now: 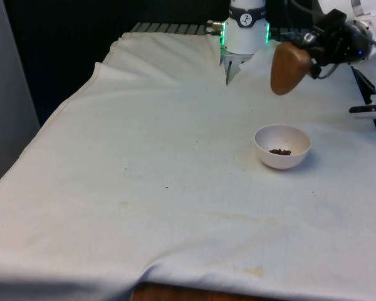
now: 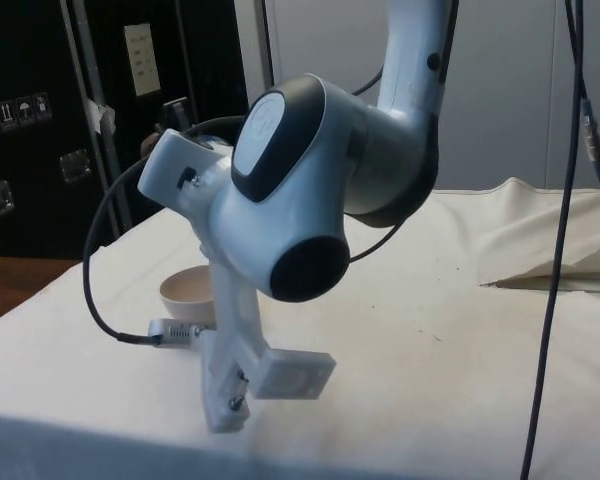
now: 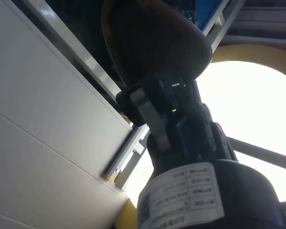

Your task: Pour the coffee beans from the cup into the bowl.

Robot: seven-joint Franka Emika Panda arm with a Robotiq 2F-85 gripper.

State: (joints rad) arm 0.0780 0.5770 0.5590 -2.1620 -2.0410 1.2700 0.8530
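Brown and smooth, the cup [image 1: 289,68] hung in the air above and slightly behind the bowl [image 1: 282,145], clear of the cloth [image 1: 144,169]. Its long axis ran roughly vertical in the front view, leaning a little, with the rounded end lowest; which way its mouth faced could not be told. The gripper [image 1: 313,55] was clamped on the cup from the front view's right, and in the wrist view one black finger [image 3: 152,107] pressed against the cup's dark wall. White, round and shallow, the bowl stood upright on the cloth and held a small heap of dark beans [image 1: 280,151].
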